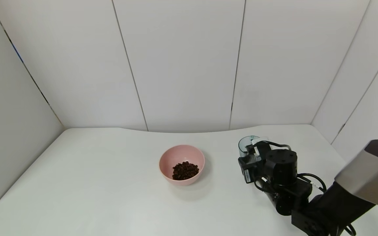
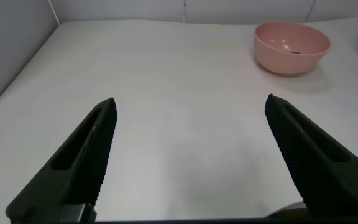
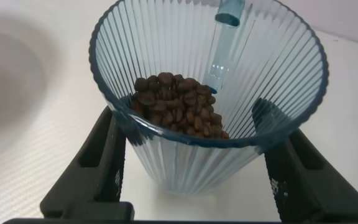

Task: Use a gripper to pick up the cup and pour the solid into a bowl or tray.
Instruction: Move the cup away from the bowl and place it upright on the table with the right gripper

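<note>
Ribbed blue cup (image 3: 209, 93), brown beans (image 3: 178, 106) inside, upright

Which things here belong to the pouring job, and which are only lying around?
For the job:
cup
beans inside it
bowl, already holding some beans
right tool, closed around the cup

Not in use:
left tool, open, idle above the table

White table (image 1: 94, 183), pink bowl (image 1: 181, 165) near its middle, ribbed blue-grey cup (image 1: 246, 146) to the right
</note>
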You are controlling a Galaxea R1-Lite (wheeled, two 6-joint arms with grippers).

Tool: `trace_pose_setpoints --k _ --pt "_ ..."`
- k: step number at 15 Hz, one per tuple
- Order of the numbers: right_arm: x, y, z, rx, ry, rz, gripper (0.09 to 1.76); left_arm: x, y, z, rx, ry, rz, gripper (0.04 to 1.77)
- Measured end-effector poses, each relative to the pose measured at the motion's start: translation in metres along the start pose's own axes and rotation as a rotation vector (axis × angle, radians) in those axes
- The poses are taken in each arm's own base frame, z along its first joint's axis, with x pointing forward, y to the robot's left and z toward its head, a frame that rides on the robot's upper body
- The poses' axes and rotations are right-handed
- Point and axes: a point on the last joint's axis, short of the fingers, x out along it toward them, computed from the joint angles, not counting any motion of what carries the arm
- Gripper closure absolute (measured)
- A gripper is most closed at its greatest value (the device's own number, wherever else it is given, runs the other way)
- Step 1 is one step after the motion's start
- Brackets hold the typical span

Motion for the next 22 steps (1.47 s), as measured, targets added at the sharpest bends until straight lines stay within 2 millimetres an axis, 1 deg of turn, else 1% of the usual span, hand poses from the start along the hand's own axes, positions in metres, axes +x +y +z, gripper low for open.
trace_pose_setpoints --k 5,16,17,19,22 --pt "0.002 0.002 -0.011 -0.017 0.032 0.002 0.53 0.0 0.0 0.0 0.0 0.0 0.0 0.09" --pt "0.001 0.002 -0.016 -0.029 0.049 0.006 0.53 0.0 0.0 0.0 0.0 0.0 0.0 0.09" --pt "0.0 0.001 -0.017 -0.03 0.051 0.006 0.51 0.0 0.0 0.0 0.0 0.0 0.0 0.09" --pt "0.0 0.002 -0.017 -0.03 0.05 0.006 0.4 0.0 0.0 0.0 0.0 0.0 0.0 0.09" --pt "0.0 0.001 -0.016 -0.028 0.041 0.004 0.32 0.0 0.0 0.0 0.0 0.0 0.0 0.09"
